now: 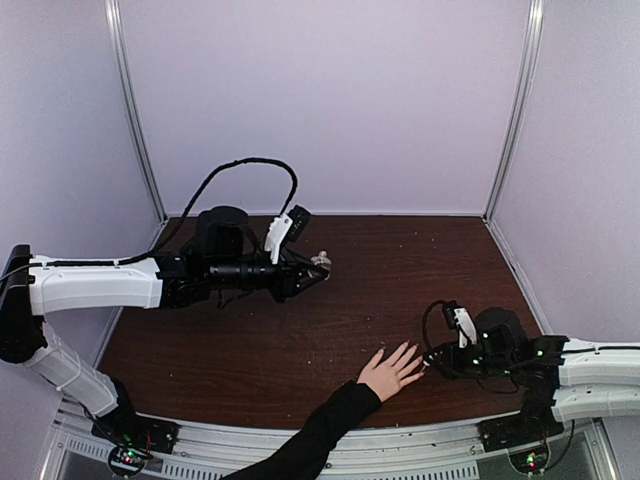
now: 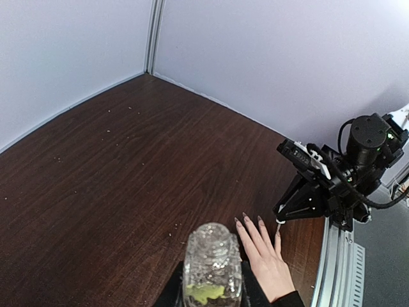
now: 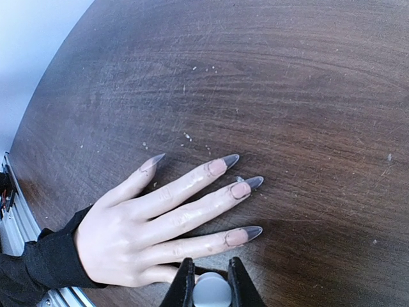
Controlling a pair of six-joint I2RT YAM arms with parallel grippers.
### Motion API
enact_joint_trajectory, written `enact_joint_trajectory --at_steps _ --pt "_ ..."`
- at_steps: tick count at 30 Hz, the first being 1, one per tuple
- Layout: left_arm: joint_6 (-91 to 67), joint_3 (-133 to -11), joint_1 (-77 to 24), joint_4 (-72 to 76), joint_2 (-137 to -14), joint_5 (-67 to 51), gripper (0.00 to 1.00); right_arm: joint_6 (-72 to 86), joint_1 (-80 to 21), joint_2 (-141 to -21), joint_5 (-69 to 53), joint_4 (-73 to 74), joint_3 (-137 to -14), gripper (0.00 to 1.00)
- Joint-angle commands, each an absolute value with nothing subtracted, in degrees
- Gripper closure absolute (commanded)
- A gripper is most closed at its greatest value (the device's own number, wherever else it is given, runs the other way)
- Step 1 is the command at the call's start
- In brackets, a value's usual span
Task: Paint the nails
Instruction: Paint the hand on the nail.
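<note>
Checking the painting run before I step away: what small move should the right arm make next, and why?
Probably ease the right pincer, shut on a white cap, a touch back along the little finger's nail toward its tip. The hand lies flat on the table, fingers spread, and the brush is already at that nail.

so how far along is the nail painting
Done: nothing certain; the nails show pink beds and greyish tips, with no clear fresh coat. In hand: left jaws hold the glass bottle; right jaws grip a white cap, probably the brush, right beside the hand. Left: apparently every nail.
</note>
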State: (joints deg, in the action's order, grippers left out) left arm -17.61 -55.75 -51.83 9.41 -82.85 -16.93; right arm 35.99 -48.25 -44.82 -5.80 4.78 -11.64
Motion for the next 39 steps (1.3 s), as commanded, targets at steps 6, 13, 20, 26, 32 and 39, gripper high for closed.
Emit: enact_joint_trajectory --at_steps 6,13,20,26,32,39 --pt "-17.6 -56.1 -51.5 13.0 -82.4 -17.5 1.00 35.8 -49.1 -46.2 -5.7 2.6 -11.4 1.00" --pt "-17.7 -56.0 -51.5 13.0 -82.4 -17.4 1.00 36.0 -49.2 -45.4 -4.6 4.7 -11.7 1.00" --pt "-17.7 -56.2 -51.5 13.1 -82.6 -17.5 1.00 36.3 -49.2 -43.1 -2.9 8.1 -11.8 1.00" --pt "-17.7 -56.4 -51.5 13.1 -82.9 -17.6 1.00 36.5 -49.2 -43.1 -2.6 8.8 -11.8 1.00" --pt "-17.7 -56.4 -51.5 13.0 -82.9 -17.7 1.00 36.9 -49.2 -43.2 -1.6 9.8 -11.9 1.00" --pt "-17.6 -56.6 -51.5 13.1 -83.0 -17.7 1.00 37.4 -49.2 -41.1 -0.3 11.3 -11.8 1.00"
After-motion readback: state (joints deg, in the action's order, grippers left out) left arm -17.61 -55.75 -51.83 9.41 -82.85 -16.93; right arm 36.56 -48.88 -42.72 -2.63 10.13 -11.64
